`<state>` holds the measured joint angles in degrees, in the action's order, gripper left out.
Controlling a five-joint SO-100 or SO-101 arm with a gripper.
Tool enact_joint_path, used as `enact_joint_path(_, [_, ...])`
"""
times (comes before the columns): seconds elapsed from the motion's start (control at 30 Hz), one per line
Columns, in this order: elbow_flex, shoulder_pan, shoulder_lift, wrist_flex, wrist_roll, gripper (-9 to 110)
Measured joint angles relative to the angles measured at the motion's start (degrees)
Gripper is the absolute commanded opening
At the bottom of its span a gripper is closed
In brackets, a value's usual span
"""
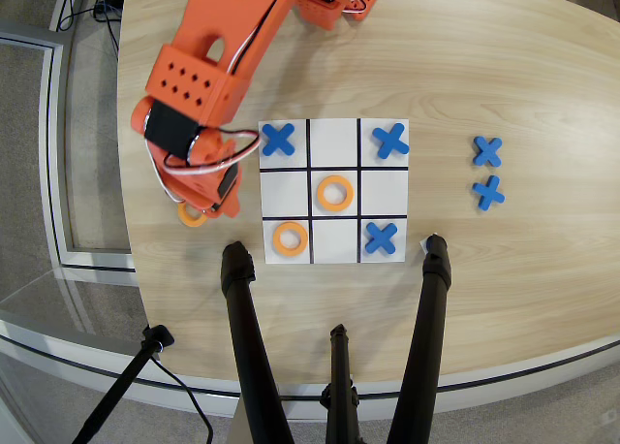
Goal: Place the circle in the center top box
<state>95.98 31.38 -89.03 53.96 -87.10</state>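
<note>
Left of the board on the worktop [504, 66], my arm hid the jaws over a half-covered circle [192, 215]; a blind grab risked nudging it, top-middle cell [334, 143] empty.

Open table on the far side of the board; arm crowds its left

The top middle cell [334, 143] lies bare between two blue crosses [278, 140] [390, 141]. The orange arm [208, 71] hangs over the table's [504, 66] left part, hiding most of a ring [189, 217]. Black tripod legs [247, 337] crowd the near edge.
</note>
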Motion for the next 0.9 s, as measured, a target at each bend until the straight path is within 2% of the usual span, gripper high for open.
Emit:
enact_joint_path(0.5, [-9.76, 8.0, 16.0, 0.0, -7.03, 20])
enact_joint_path(0.9, [-9.93, 9.05, 18.54, 0.0, -9.32, 20])
